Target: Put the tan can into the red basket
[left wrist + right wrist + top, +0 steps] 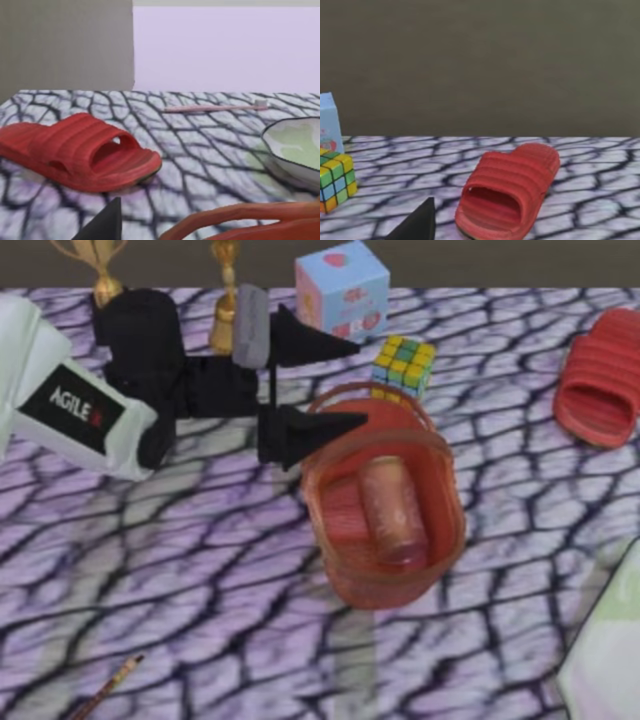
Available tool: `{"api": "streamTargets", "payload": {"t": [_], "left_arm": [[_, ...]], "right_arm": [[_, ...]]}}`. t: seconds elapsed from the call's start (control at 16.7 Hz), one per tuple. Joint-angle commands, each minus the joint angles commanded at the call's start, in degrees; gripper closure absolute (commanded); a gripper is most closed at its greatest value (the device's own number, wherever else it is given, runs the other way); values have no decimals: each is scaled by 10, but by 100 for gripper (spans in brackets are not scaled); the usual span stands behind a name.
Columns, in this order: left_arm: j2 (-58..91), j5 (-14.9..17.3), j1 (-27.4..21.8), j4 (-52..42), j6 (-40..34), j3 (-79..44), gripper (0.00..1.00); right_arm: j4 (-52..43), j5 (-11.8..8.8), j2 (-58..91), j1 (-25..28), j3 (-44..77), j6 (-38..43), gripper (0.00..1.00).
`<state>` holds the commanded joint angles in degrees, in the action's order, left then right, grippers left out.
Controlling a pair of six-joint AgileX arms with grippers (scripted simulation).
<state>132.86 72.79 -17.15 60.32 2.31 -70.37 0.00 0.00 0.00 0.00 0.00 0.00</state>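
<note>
The tan can [393, 510] lies on its side inside the red basket [448, 540], which stands near the middle of the table. The basket's arched handle [392, 396] rises at its far end and also crosses the left wrist view as the handle [240, 215]. My left gripper [360, 382] is open just left of the handle, with one finger on each side of the basket's far rim and nothing held. One dark finger [107, 225] shows in the left wrist view. My right arm [610, 650] is parked at the front right corner. Its single visible finger [420, 222] stands off-centre, so that gripper is open.
A red ribbed slipper [600, 380] lies at the back right. A colour cube [403, 367] and a blue carton [343, 288] stand behind the basket, with gold trophies [100, 265] at the back left. A pencil [110, 690] lies front left. A pale bowl [295, 147] and a toothbrush [215, 107] are also in view.
</note>
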Motion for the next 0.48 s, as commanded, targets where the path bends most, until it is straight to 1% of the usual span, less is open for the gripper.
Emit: {"api": "streamTargets", "payload": {"t": [0.24, 0.36, 0.48], "left_arm": [[-6, -4, -1, -2, -1, 1, 0], [-34, -23, 6, -14, -8, 10, 0], [-85, -55, 18, -35, -20, 26, 0]], "right_arm": [[-5, 0, 6, 2, 6, -3, 0], [-30, -1, 35, 14, 35, -20, 0], [-74, -1, 88, 32, 88, -49, 0]]}}
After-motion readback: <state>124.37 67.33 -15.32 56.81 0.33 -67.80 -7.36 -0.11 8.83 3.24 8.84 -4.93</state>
